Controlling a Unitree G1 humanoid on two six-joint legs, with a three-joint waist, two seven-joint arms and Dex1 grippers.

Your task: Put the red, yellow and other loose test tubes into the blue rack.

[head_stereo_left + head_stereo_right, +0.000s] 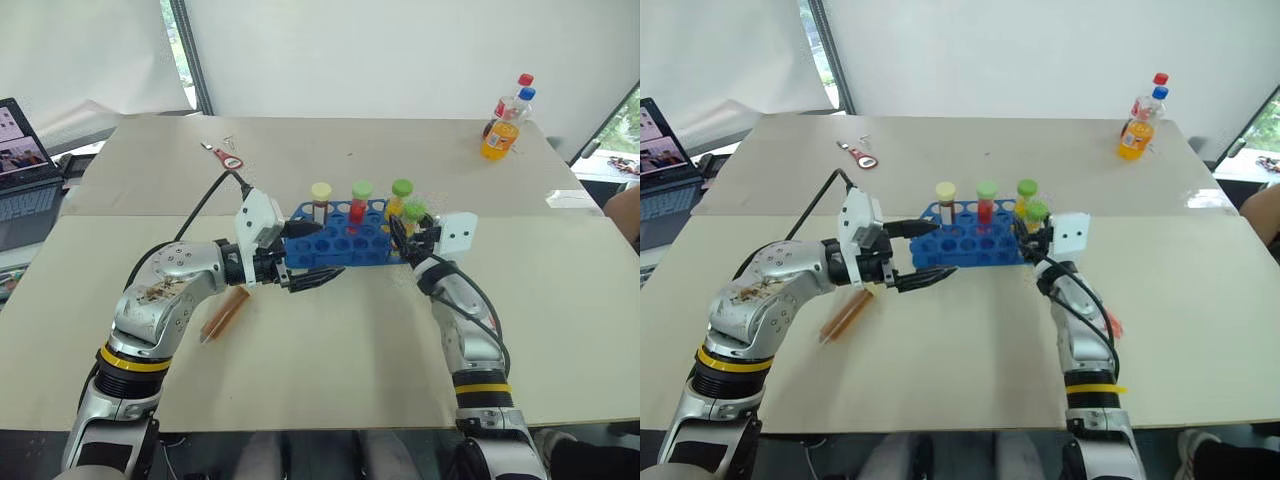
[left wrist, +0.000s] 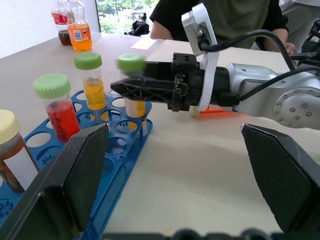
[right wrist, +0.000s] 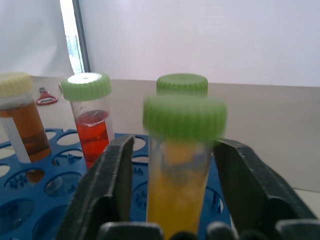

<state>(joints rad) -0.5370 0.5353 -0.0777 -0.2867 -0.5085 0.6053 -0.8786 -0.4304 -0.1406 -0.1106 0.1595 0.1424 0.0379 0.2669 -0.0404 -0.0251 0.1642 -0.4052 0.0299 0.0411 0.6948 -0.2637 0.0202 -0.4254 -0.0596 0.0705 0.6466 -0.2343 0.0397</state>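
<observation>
Right gripper jaws stood slightly apart around a yellow tube seated in the blue rack; left gripper wide open, empty; tubes looked light, rigid, slick — best gripped mid-barrel under the cap.

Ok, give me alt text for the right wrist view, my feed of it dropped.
A green-capped tube of yellow liquid stands upright between the right gripper's two black fingers, with a gap showing on each side, over the blue rack. Behind it in the rack stand a green-capped red tube, another green cap and a cream-capped brown tube.

Rack glossy blue plastic; tubes clear plastic w/ ribbed caps (matt); table smooth matt beige.
</observation>
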